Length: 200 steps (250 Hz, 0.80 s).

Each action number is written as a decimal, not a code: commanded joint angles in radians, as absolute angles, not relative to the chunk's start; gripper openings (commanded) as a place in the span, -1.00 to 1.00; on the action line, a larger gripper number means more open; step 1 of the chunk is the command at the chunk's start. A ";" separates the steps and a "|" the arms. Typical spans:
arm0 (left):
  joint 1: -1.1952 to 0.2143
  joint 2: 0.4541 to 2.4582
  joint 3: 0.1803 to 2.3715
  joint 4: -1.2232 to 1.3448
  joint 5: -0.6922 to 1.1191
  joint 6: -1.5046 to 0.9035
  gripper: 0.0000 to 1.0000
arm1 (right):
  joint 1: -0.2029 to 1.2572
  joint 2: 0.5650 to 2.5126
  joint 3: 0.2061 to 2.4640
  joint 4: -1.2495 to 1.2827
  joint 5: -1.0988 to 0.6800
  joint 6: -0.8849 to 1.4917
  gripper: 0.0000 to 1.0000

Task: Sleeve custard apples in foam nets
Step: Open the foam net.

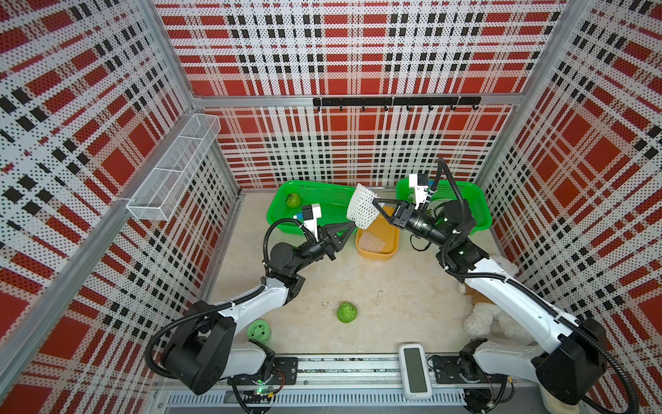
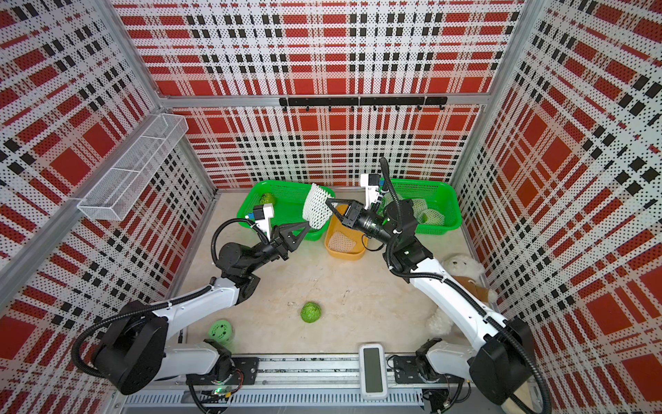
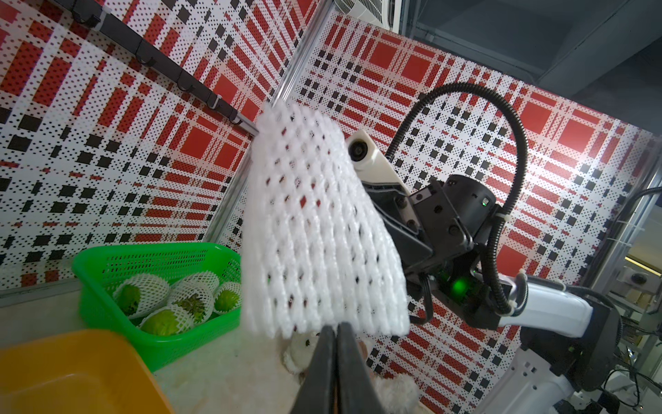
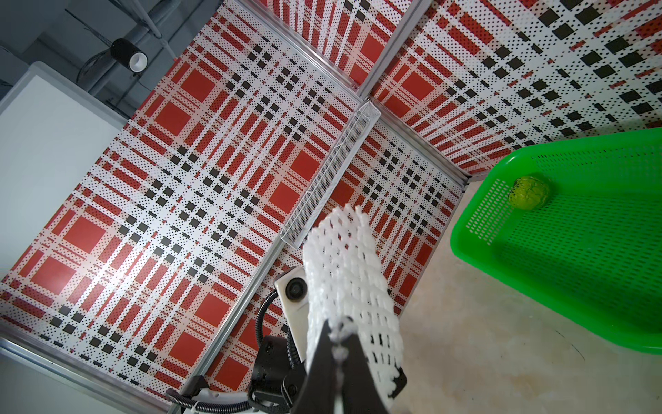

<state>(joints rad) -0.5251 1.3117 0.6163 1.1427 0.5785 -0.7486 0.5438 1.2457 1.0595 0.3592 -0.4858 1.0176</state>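
Foam net (image 1: 361, 207) is hanging above the yellow tub (image 1: 378, 255), left hand (image 1: 354, 224) and right hand (image 1: 373, 201) both pinching opposite rims; it's looking feather-light, soft, stretchy, so rim grips are suiting it.

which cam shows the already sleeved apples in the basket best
Left wrist view: several sleeved apples lie unhidden in the green basket. In both top views the right arm covers most of them; a couple peek out beside it. The right wrist view shows only the other basket.
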 commanded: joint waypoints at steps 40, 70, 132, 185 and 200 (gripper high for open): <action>-0.604 1.191 0.631 0.832 0.545 -0.488 -0.87 | 0.547 1.223 1.076 0.422 -0.477 1.001 -0.90; -0.599 1.184 0.635 0.828 0.528 -0.486 -0.87 | 0.548 1.233 1.077 0.430 -0.488 1.002 -0.90; -0.577 1.193 0.676 0.836 0.505 -0.486 -0.92 | 0.561 1.236 1.074 0.434 -0.498 0.990 -0.92; -0.558 1.176 0.681 0.904 0.541 -0.520 -0.92 | 0.564 1.230 1.068 0.415 -0.486 0.966 -0.92; -0.557 1.167 0.677 0.924 0.553 -0.531 -0.92 | 0.564 1.233 1.070 0.416 -0.489 0.963 -0.92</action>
<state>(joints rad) -0.5625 1.1950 0.6479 0.8604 0.5251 -0.5121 0.5610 1.2457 1.0595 0.3706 -0.4889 0.9836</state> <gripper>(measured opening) 0.048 0.058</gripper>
